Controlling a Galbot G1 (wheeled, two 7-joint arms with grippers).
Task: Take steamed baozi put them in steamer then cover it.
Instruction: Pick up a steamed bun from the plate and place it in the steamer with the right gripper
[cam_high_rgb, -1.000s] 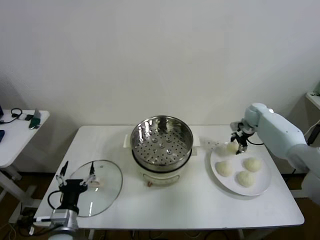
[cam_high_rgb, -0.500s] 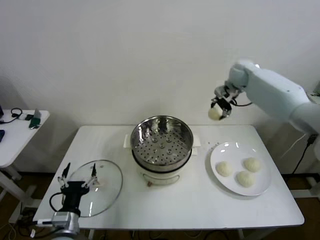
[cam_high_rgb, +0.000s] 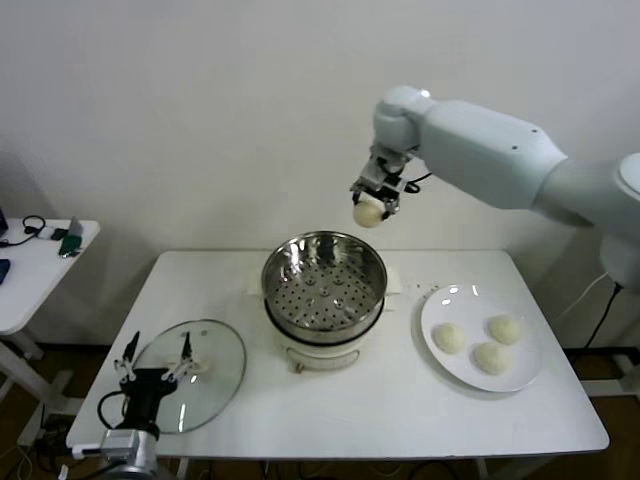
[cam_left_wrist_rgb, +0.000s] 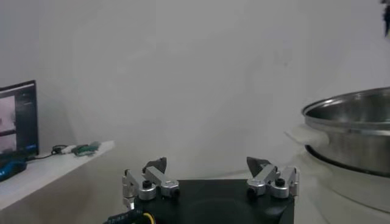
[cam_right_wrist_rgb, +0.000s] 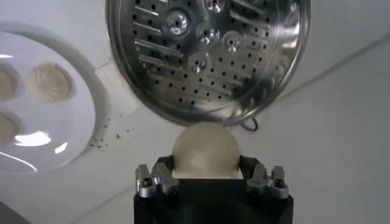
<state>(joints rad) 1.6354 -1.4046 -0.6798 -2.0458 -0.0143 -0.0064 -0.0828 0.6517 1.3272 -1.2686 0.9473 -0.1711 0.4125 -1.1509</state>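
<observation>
My head camera looking forward and down over the whole table (cam_high_rgb: 400, 400), my left wrist camera low near the tabletop, facing level, my right wrist camera high, looking straight down, all sharing the steamer (cam_high_rgb: 323, 285).

Four baozi (cam_high_rgb: 368, 212), steamer (cam_high_rgb: 323, 283), cover (cam_high_rgb: 190, 372), plate (cam_high_rgb: 524, 368).

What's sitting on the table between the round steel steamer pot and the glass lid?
Nothing: in the head view only bare white table separates the steel steamer from the clear glass lid.
</observation>
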